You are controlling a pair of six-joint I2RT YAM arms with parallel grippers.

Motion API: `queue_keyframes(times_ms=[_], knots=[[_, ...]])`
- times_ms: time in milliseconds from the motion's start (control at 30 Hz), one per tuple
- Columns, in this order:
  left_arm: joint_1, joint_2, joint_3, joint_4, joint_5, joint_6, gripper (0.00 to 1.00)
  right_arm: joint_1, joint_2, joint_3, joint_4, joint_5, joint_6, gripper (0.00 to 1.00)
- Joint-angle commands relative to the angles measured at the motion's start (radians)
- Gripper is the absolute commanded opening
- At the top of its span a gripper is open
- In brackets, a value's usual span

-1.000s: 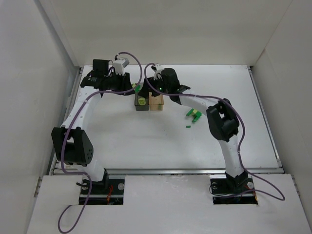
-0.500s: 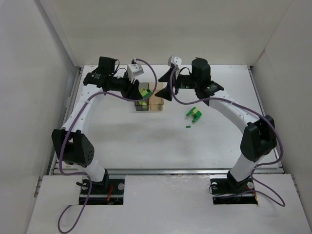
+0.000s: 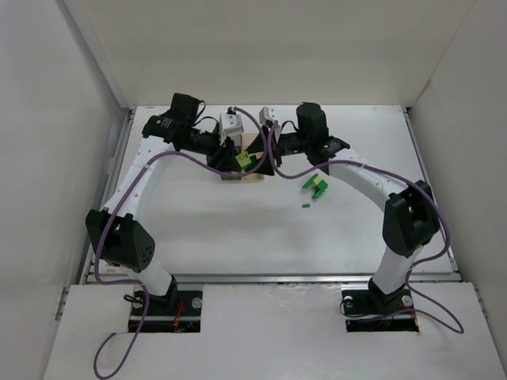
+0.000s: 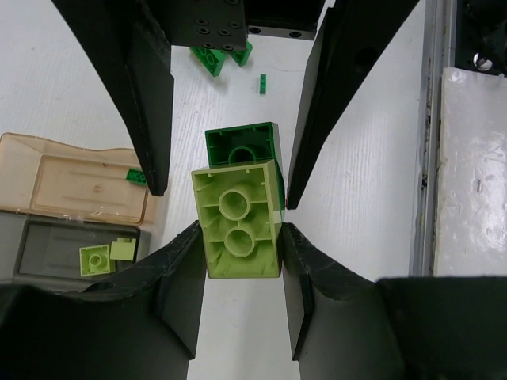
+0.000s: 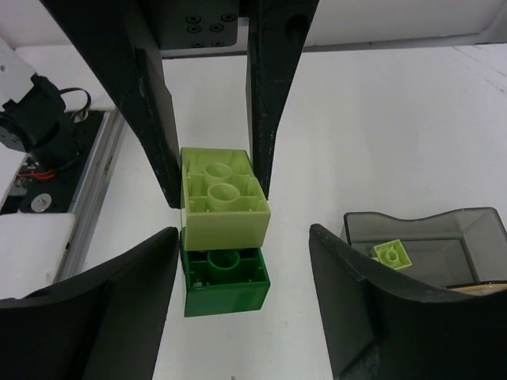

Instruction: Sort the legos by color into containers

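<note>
Saw the left end effector (image 4: 240,228) clamped on a pale yellow brick (image 4: 236,210), joined to a dark green brick (image 4: 242,146), off the surface (image 3: 238,229) just beside the grey box (image 4: 47,245) and amber box (image 4: 71,186). Found the right end effector (image 5: 244,231) spread apart around the green half, not pinching it. Noted both already close together 0.5 s before. Counted 2 pale pieces (image 4: 95,259) in the grey box. Spotted loose green bricks (image 3: 315,186) lying apart from both boxes.
</note>
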Motion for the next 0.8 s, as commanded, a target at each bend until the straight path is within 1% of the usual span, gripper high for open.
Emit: queue_keyframes(times_ms=[0,33,133,167,200,233,267,400,467,500,533,600,633,667,700,767], knots=[[-0.002,-0.015,0.045,-0.029,0.050,0.038,0.00,-0.004,-0.036,-0.016,0.028,-0.025,-0.024,0.71],[-0.002,-0.015,0.045,-0.029,0.050,0.038,0.00,-0.004,-0.036,-0.016,0.028,-0.025,-0.015,0.60],[-0.002,-0.015,0.045,-0.029,0.041,0.038,0.00,-0.004,-0.026,-0.007,0.028,-0.025,0.004,0.44],[-0.002,-0.015,0.045,-0.029,0.041,0.038,0.00,-0.004,-0.026,-0.007,0.028,-0.025,0.004,0.36],[-0.002,-0.015,0.045,-0.029,0.041,0.038,0.00,-0.004,-0.026,-0.007,0.028,-0.025,0.004,0.30],[-0.002,-0.015,0.045,-0.029,0.041,0.029,0.00,-0.004,-0.026,-0.007,0.028,-0.025,0.004,0.20],[-0.002,-0.015,0.045,-0.018,0.041,0.018,0.00,-0.004,-0.026,-0.007,0.028,-0.012,0.013,0.01],[-0.002,-0.025,0.045,0.057,0.021,-0.092,0.00,-0.013,-0.026,-0.025,0.028,-0.012,0.013,0.00],[0.014,-0.025,0.045,0.098,0.021,-0.144,0.00,-0.013,-0.026,-0.039,0.015,0.023,0.024,0.00],[0.025,-0.025,0.045,0.124,0.021,-0.181,0.00,-0.013,-0.017,-0.039,0.002,0.067,0.024,0.00],[0.037,-0.025,0.036,0.193,0.021,-0.277,0.00,-0.013,-0.017,-0.053,-0.011,0.084,0.024,0.00],[0.083,-0.025,0.021,0.288,0.030,-0.409,0.00,-0.051,0.012,-0.081,-0.021,0.095,0.024,0.00],[0.097,-0.025,0.007,0.401,0.018,-0.484,0.00,-0.062,0.026,-0.081,-0.021,0.112,0.024,0.00],[0.109,-0.025,-0.010,0.463,-0.005,-0.660,0.00,-0.062,0.058,-0.081,-0.021,0.133,0.057,0.00],[0.119,-0.025,-0.062,0.521,-0.116,-0.749,0.00,-0.076,0.072,-0.081,-0.021,0.159,0.077,0.00],[0.119,-0.025,-0.119,0.611,-0.312,-0.894,0.00,-0.076,0.092,-0.024,-0.021,0.277,0.128,0.00]])
